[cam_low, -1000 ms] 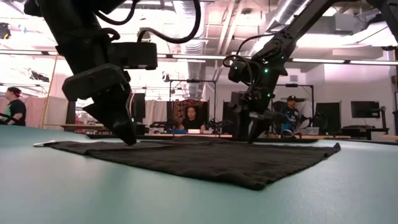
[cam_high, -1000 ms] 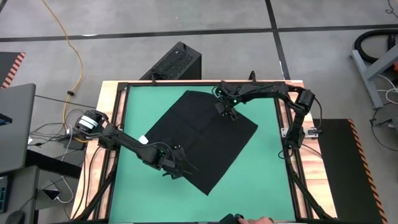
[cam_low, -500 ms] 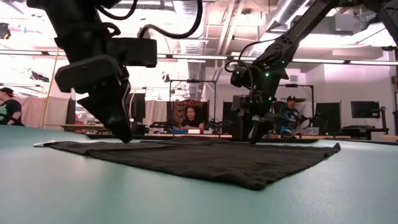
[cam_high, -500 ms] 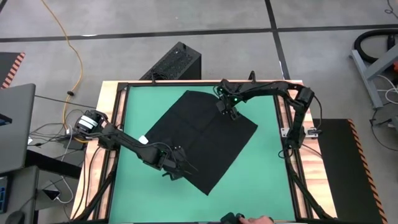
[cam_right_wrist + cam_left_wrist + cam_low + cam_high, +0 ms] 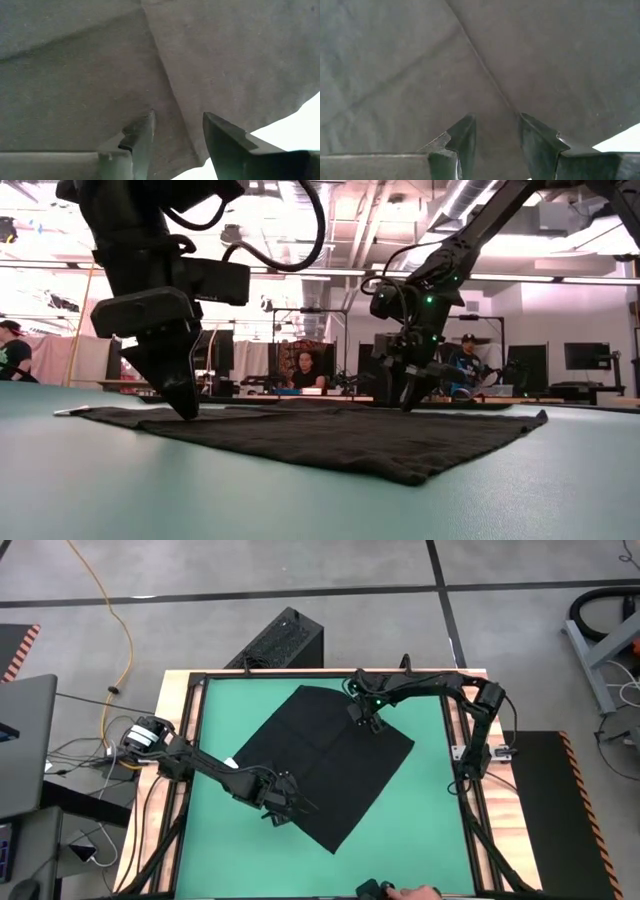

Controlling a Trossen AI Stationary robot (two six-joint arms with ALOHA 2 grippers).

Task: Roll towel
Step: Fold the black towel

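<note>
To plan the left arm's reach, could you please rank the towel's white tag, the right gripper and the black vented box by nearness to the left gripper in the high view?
1. White tag, on the towel's left corner, nearest the left gripper.
2. Right gripper, on the towel's far-right edge.
3. Black vented box, off the table, beyond its far edge.

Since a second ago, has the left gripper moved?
Yes. The left gripper has crept slightly lower, toward the table's left rail.

Towel (image 5: pixel 325 760): black woven cloth, matt, fine-textured, soft creases and a stitched seam visible in both wrist views. Table (image 5: pixel 430 810): smooth green mat, faint sheen, in a pale wood frame with black metal rails. Left gripper (image 5: pixel 496 137), right gripper (image 5: pixel 177 130): dark matt plastic-looking fingers (image 5: pixel 227 140), moulded edges.
</note>
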